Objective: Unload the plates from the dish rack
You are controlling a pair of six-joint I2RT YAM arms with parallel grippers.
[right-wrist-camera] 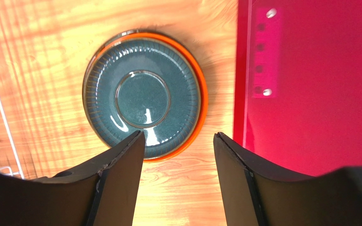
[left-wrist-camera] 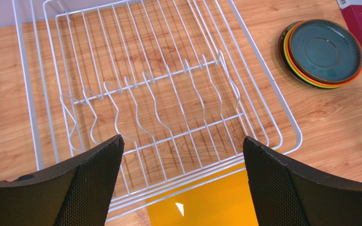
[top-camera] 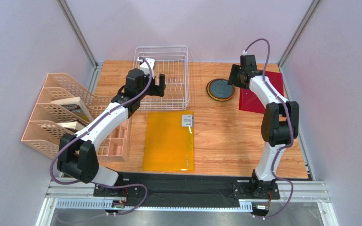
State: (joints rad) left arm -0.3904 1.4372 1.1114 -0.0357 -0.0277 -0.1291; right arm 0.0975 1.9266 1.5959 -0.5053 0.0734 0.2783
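The white wire dish rack (top-camera: 165, 75) stands at the back of the table and holds no plates; its tines show bare in the left wrist view (left-wrist-camera: 159, 94). The plates (top-camera: 220, 89) lie stacked on the table right of the rack, dark grey on top, with orange, lime green and dark red rims below (left-wrist-camera: 323, 53). My left gripper (top-camera: 155, 87) is open and empty above the rack's near edge (left-wrist-camera: 180, 150). My right gripper (top-camera: 232, 77) is open and empty just above the stack's right side (right-wrist-camera: 178, 141); the stack is left of centre in its view (right-wrist-camera: 142, 94).
A flat red mat (top-camera: 261, 92) lies right of the stack. A yellow folder (top-camera: 168, 140) lies in front of the rack. A beige slotted organizer (top-camera: 69, 115) with books stands at the left. Walls close in at left, right and back.
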